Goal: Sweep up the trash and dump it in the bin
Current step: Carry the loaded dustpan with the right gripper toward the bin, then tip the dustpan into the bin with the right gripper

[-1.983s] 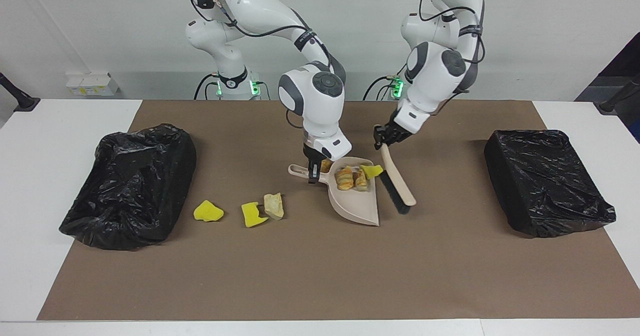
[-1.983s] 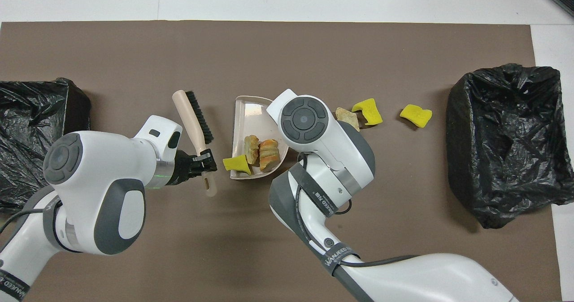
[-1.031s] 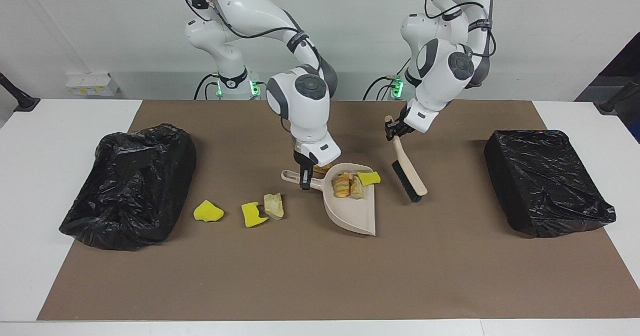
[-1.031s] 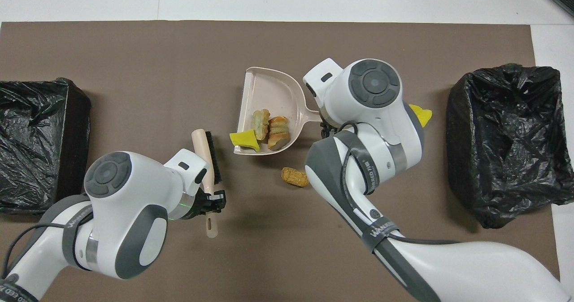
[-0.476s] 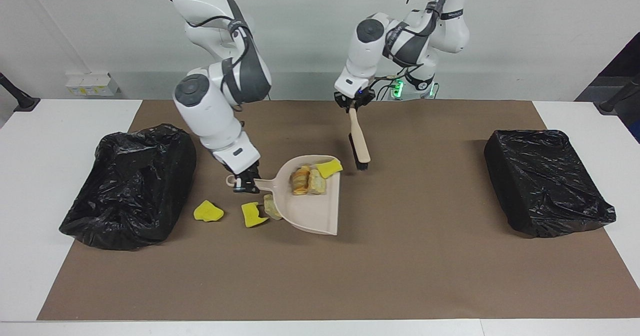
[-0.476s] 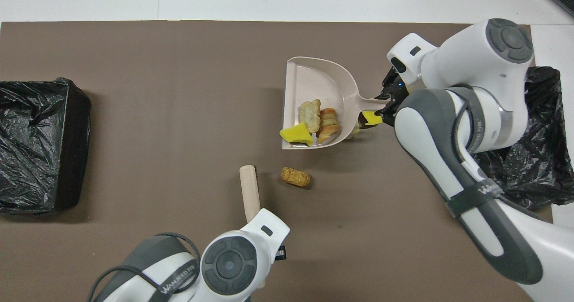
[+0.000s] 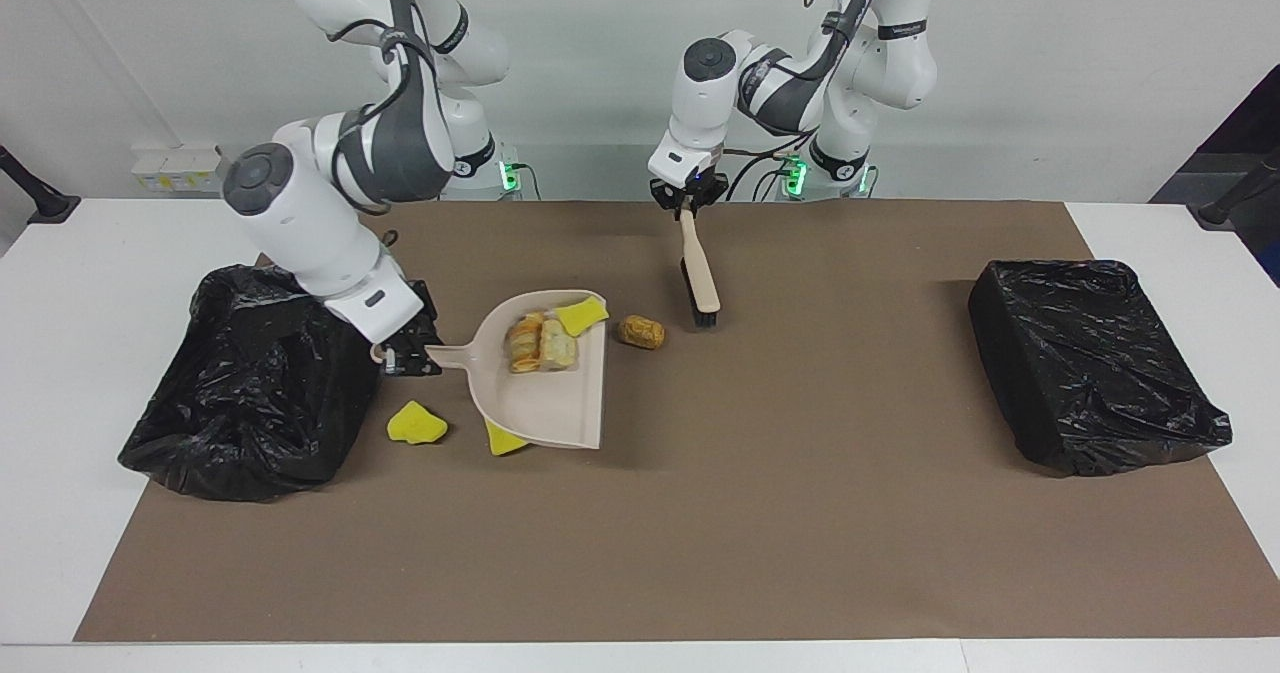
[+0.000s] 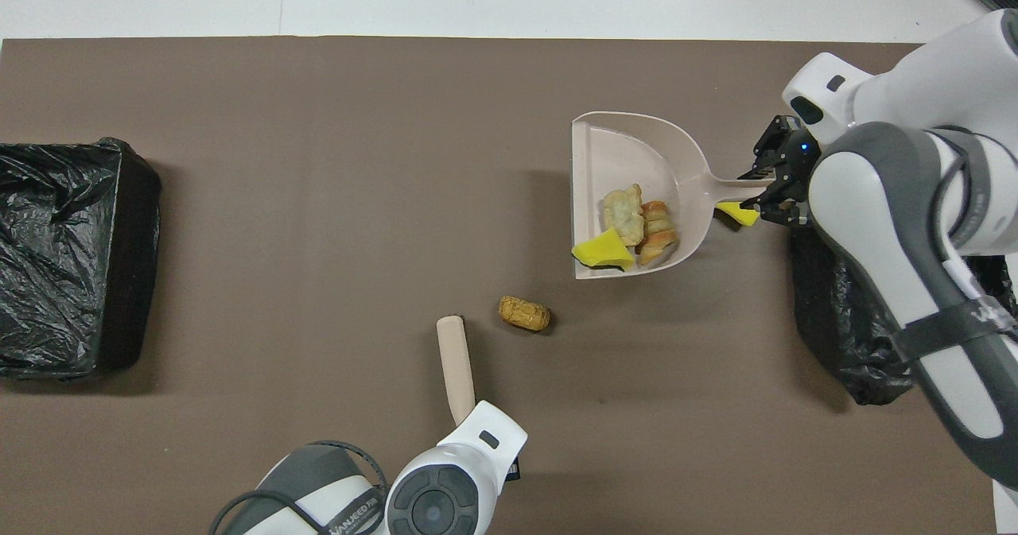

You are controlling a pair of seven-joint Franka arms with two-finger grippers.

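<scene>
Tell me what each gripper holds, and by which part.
Right gripper: beige plastic dustpan, held by its handle end. Left gripper: beige brush with black bristles, by its handle top.

1. We're in a robotics lab here, and the first tell is the pair of white arms (image 7: 340,183) bolted at one edge of a plain white table (image 7: 90,543), green status lights glowing at their bases.
2. Cables loop along the arms and run down to the wall, nothing domestic about them.
3. We see a brown mat (image 7: 800,513) laid square across the tabletop as a marked work surface.
4. Two bins (image 7: 1090,373) lined with black bags sit at either end of the mat, staged rather than lived-in.
5. The wall is bare and white, with a small block of white boxes (image 7: 180,168) at its foot.
</scene>
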